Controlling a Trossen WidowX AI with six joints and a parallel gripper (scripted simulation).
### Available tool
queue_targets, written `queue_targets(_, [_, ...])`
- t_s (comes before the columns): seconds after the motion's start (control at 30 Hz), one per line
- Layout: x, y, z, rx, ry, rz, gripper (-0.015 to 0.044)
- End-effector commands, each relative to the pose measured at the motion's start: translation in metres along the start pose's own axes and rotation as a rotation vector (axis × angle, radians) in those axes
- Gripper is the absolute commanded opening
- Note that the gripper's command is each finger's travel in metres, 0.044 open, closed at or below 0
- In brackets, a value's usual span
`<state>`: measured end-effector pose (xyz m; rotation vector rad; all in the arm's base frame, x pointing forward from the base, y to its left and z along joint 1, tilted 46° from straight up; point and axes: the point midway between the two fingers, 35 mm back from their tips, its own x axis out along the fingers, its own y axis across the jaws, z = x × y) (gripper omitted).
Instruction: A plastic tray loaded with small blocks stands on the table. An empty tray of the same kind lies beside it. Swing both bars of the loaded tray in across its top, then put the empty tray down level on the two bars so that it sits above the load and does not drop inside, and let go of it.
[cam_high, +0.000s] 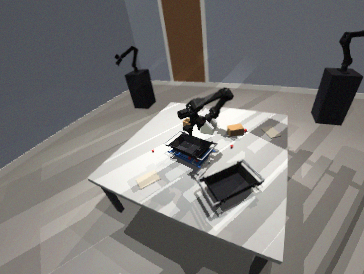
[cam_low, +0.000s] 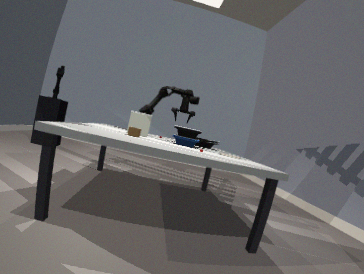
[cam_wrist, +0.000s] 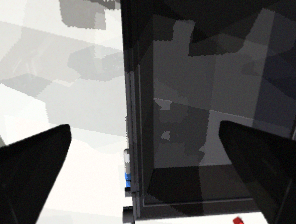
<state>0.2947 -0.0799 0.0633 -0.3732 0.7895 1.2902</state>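
The black empty tray (cam_high: 190, 144) (cam_low: 188, 132) (cam_wrist: 180, 135) sits above the blue loaded tray (cam_high: 190, 161) (cam_low: 186, 142). It looks higher than the blue tray's rim, with no clear gap between them in the exterior view. A small blue part also shows past its edge in the wrist view. The wire bars and most of the load are hidden or too small to make out. My gripper (cam_low: 182, 121) (cam_wrist: 146, 129) is open and empty above the black tray, its fingers wide either side of one tray wall in the wrist view, touching nothing that I can see.
Another black tray (cam_high: 230, 184) (cam_low: 207, 143) with pale bars at its ends stands at the front right. A white box (cam_high: 207, 127) (cam_low: 140, 123) and an orange-brown block (cam_high: 235, 130) (cam_low: 134, 131) stand near the arm. A beige pad (cam_high: 148, 180) lies at the front left.
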Motion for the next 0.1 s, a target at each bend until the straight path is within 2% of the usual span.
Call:
queue_targets(0.0, [-0.0189,0.003,0.0004,-0.007,0.001,0.003,0.044])
queue_targets(0.07, [-0.012,0.0025,-0.0001,0.0,-0.001,-0.002,0.044])
